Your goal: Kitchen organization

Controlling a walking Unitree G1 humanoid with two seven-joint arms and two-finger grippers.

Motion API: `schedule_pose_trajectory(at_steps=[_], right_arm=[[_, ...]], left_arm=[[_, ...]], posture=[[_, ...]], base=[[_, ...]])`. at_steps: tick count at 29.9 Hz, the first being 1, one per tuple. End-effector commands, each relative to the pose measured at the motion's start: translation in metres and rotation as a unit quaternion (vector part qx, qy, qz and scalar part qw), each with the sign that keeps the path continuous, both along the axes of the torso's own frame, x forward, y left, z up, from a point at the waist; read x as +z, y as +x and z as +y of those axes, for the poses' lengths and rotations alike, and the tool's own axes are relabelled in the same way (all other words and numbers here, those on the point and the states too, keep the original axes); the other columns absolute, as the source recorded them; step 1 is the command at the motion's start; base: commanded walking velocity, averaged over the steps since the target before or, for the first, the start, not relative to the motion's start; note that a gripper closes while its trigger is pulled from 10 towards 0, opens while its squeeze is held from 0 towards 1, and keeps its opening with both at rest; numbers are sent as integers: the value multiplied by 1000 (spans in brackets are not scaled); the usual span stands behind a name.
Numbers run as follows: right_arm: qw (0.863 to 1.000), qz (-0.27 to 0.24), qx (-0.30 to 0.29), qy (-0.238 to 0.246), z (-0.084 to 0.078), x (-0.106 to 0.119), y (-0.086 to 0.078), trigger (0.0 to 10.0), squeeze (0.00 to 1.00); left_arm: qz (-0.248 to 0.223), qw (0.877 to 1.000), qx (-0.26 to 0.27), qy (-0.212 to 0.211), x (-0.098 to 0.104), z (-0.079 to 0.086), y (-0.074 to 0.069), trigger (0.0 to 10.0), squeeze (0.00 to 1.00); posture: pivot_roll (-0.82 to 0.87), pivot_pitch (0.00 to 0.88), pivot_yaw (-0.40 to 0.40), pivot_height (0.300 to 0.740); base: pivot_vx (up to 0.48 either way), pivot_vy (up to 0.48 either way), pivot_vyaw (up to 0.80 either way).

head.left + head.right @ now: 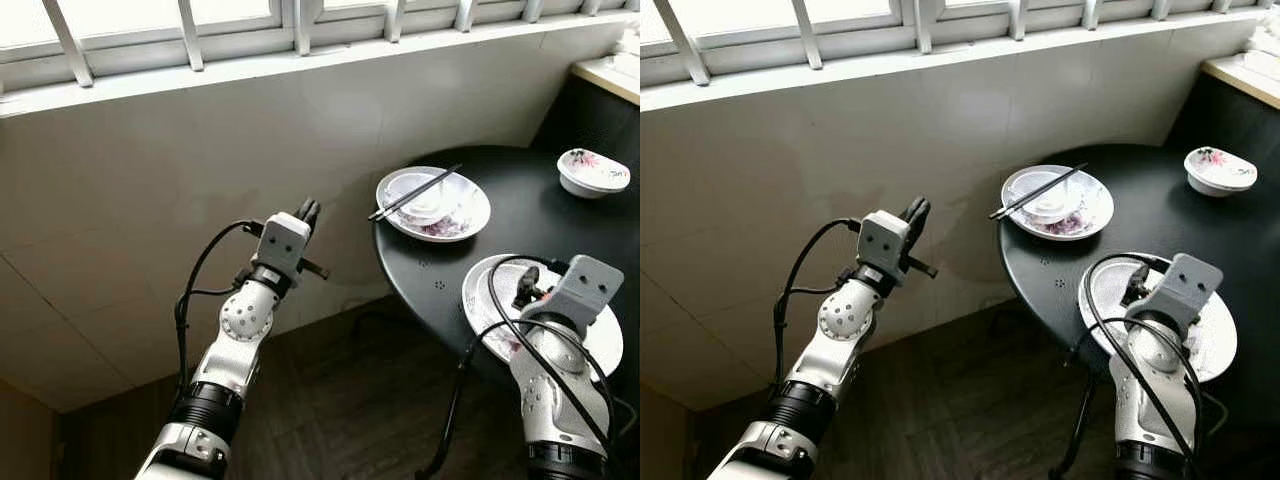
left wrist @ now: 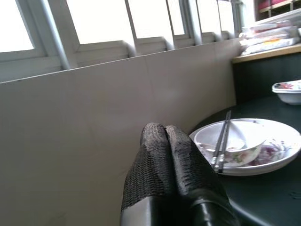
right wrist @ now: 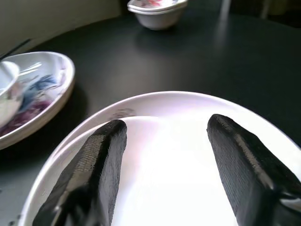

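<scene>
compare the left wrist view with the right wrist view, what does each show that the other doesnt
Left wrist view alone: the window bars, the tiled wall, the chopsticks lying across a small bowl, and the left gripper with jaws shut. Right wrist view alone: the right gripper, jaws open over a large white plate. Both share the black table, the floral plate and the far floral bowl.

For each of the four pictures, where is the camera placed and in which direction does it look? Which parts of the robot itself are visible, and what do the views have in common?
Left eye: head, looking down at the black table; both arms show.
Right eye: same scene, shifted.
Left wrist: along the shut left gripper toward the chopsticks across a bowl on a plate.
Right wrist: along the open right gripper over the near white plate.
Shared: the small bowl appears in all.
</scene>
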State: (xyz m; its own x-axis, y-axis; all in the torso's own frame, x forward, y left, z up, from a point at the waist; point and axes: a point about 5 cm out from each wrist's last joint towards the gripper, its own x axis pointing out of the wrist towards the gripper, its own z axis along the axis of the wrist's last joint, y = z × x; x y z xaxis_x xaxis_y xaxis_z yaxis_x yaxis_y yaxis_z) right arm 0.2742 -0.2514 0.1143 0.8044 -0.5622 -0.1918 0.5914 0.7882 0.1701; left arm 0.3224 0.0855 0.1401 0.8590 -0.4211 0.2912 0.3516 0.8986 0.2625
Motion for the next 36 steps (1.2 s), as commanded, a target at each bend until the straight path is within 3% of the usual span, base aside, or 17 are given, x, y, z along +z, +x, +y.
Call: schedule_pose_trajectory(at_steps=[1,12,20,30,31,32,36], right_arm=[[1000,8,-10,13,-2,-4,-1,10000,0],[997,42,-53,48,-14,-14,-8,10000,0],[994,76,-25,80,-8,-29,-8,10000,0],[989,82,3,124,-2,-36,-3,10000,0],[988,81,3,129,-2,-36,-3,3137,0],[987,78,0,139,-2,-37,-3,0,0],[984,72,-3,162,-1,-37,-3,0,0]], left_arm=[[5,1000,-4,7,-2,-3,0,10000,0],[8,1000,-3,10,-3,-3,0,10000,0],[10,1000,-4,12,-3,-3,1,10000,0],[14,1000,-1,15,-4,-3,1,10000,0],[14,1000,-1,16,-5,-3,1,10000,0],[14,1000,-1,16,-5,-3,1,10000,0],[16,1000,0,18,-5,-3,1,10000,0]], posture=[[68,0,-39,740],[68,0,-40,740],[65,0,-37,740],[66,0,-38,740],[66,0,-38,740],[66,0,-39,740],[66,0,-38,740]], base=[[0,0,0],[0,0,0],[0,0,0],[0,0,0],[0,0,0],[0,0,0],[0,0,0]])
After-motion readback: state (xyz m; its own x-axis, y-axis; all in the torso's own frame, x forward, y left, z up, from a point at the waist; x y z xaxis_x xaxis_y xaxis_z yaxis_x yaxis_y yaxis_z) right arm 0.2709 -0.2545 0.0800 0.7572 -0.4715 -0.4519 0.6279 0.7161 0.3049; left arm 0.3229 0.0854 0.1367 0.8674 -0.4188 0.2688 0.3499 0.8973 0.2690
